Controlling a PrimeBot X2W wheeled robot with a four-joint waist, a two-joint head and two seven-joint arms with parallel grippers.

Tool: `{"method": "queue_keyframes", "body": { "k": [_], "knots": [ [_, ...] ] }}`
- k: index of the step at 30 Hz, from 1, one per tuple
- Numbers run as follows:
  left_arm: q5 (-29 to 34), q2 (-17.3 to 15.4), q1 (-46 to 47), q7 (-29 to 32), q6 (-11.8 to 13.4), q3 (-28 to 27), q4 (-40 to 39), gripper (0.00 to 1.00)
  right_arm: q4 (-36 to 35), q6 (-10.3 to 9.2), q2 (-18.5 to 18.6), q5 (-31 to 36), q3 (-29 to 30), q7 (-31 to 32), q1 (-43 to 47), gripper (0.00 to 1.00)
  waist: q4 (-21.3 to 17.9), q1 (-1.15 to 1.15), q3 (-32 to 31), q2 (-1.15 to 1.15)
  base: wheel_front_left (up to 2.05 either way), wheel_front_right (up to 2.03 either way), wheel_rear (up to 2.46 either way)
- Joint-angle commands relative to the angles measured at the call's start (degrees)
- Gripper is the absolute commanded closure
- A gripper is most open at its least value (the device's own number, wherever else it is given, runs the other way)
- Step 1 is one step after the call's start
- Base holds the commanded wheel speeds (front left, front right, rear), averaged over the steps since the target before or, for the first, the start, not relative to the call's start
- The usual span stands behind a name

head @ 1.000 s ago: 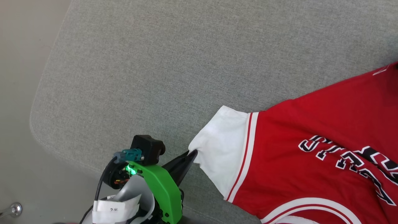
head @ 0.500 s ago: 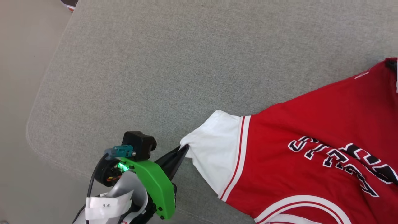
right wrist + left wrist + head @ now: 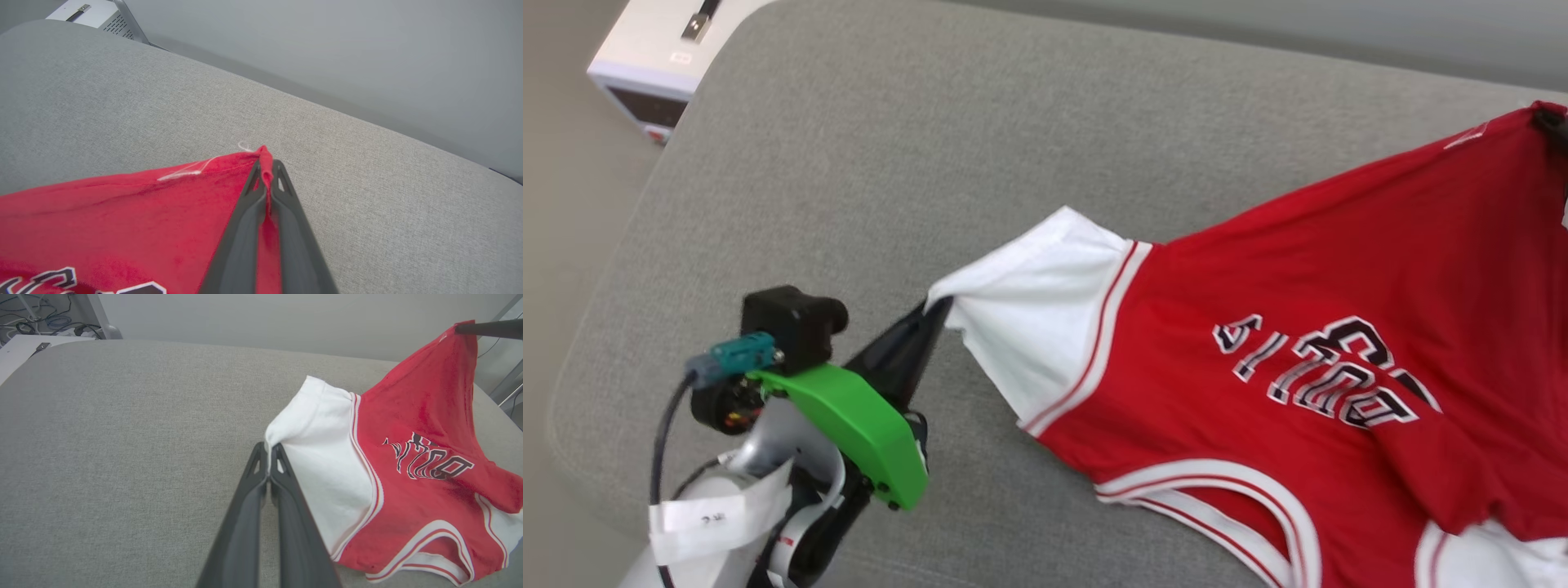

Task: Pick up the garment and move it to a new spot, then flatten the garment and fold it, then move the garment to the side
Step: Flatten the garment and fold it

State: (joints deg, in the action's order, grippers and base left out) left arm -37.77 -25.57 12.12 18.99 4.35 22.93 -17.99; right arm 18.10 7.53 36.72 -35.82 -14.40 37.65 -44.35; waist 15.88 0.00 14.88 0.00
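Now the grey cushion (image 3: 849,163) sits shifted, since my head camera swung. The garment (image 3: 1298,269) stretches over it, lettering bunched tighter than before. A white box (image 3: 645,57) has come into view. My left gripper (image 3: 268,447) has its jaws clenched on the white sleeve, and my right gripper (image 3: 267,163) on a red corner.

Black, white-edged lettering (image 3: 1319,371) is running across the red chest of the shirt (image 3: 1421,245), upside down in the head view. It is reading as "BULLS", though folds are bending the letters. It is lying well right of the jaws of the left gripper (image 3: 268,447). Below-left of the jaws of the right gripper (image 3: 267,164), cut-off letters are showing, unreadable. Behind the left jaws, a white tag (image 3: 715,518) is carrying marks too blurred to read.
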Motion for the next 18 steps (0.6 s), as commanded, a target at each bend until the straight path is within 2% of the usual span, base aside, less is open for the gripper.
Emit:
{"method": "queue_keyframes", "body": {
  "k": [1, 10, 18],
  "knots": [
    [0.81, -0.56, 1.76, -0.74, 0.58, -1.02, -0.59, 1.0, -0.69, -0.04, 0.28, -0.73, -0.18, -1.26, 1.03, 1.0, -3.9, 0.0, -4.38, 0.0, 0.0, 0.0, 0.0],
    [2.42, -0.86, 7.29, -2.86, 2.75, -5.27, -2.73, 1.0, -4.59, -0.04, 0.52, -1.66, 0.99, -5.96, 3.79, 1.0, -8.12, 0.0, -9.94, 0.0, 0.0, 0.0, 0.0],
    [3.8, -1.2, 12.99, -4.79, 4.33, -8.9, -3.48, 1.0, -10.72, -0.04, -1.22, -0.59, 4.99, -8.76, 6.97, 1.0, -11.6, 0.0, -14.21, 0.0, 0.0, 0.0, 0.0]
  ]
}}
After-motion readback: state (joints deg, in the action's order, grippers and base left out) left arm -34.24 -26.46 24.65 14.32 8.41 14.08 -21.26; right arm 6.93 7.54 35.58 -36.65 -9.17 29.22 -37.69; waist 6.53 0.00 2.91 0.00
